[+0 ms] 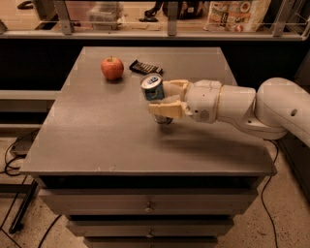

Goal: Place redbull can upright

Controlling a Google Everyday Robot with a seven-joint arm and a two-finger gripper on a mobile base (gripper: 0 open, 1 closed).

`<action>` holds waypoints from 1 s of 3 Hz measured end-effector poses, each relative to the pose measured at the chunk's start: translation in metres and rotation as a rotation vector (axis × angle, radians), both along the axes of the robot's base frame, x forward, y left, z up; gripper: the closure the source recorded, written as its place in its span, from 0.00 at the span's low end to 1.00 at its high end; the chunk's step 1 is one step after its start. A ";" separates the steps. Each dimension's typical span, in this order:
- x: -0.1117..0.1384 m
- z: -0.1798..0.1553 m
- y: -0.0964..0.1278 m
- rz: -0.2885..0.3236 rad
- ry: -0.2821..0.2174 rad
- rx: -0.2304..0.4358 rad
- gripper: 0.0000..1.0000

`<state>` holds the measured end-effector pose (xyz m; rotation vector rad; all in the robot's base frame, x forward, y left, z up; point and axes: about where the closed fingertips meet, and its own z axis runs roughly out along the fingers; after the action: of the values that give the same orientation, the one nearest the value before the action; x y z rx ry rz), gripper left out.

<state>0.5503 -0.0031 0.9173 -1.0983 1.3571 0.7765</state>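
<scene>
The gripper was over the middle of the table, reaching in from the right on a thick white arm. Its jaws were opening around the can, one tan finger on the far side and the other finger on the near side, with the body between them. The can stood nearly upright but tilted, its silver top leaning toward the left and toward the back of the table, with the blue band showing just under the rim. Its lower end was down by the tabletop, in shadow below the near finger; whether it touched the surface could not be told.

An apple sat on the far left part of the table, apart from the can. A dark bar lay flat just right of the apple, behind the can and close to its top in this view, not touching it as far as could be seen. The table had drawers under its front edge. Cables lay on the floor at the left. Behind the table ran a rail with a printed bag at the upper right
</scene>
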 end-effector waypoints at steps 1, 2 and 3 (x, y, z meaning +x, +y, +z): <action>-0.001 -0.008 -0.002 -0.006 0.018 0.035 0.66; -0.002 -0.014 -0.004 -0.011 0.032 0.067 0.43; -0.003 -0.018 -0.005 -0.018 0.042 0.086 0.19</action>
<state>0.5469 -0.0083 0.8997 -1.0062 1.3540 0.8413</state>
